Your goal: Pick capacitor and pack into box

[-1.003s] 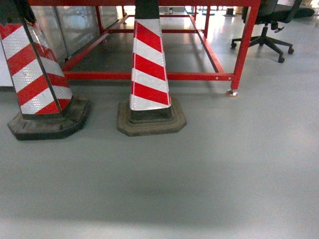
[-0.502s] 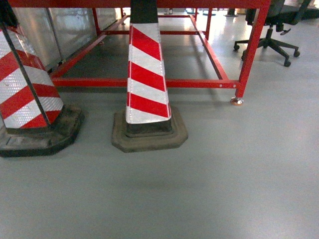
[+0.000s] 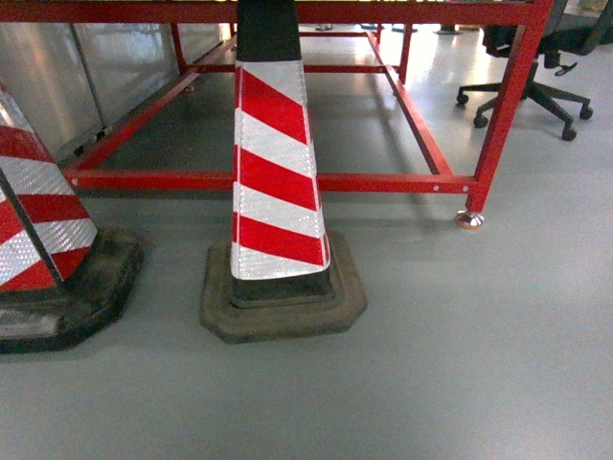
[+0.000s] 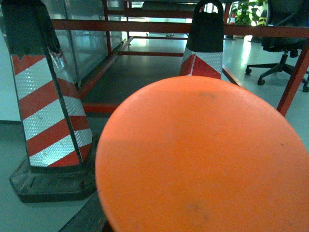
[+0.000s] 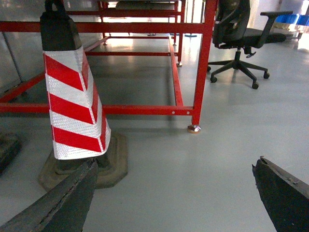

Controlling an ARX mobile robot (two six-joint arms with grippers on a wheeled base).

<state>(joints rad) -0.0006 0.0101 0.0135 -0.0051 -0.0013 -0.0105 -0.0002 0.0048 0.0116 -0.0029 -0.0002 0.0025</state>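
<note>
Right end effector [image 5: 176, 193] wide apart above grey floor [image 5: 203, 159] (left's state untellable), striped cone [image 3: 273, 182] nearby.

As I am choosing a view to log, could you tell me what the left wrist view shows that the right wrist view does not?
Only the left wrist view shows an orange disc filling its foreground and a potted plant. Only the right wrist view shows the right gripper with its jaws wide apart and the frame's foot. Both share the striped cone, red frame and office chair.
</note>
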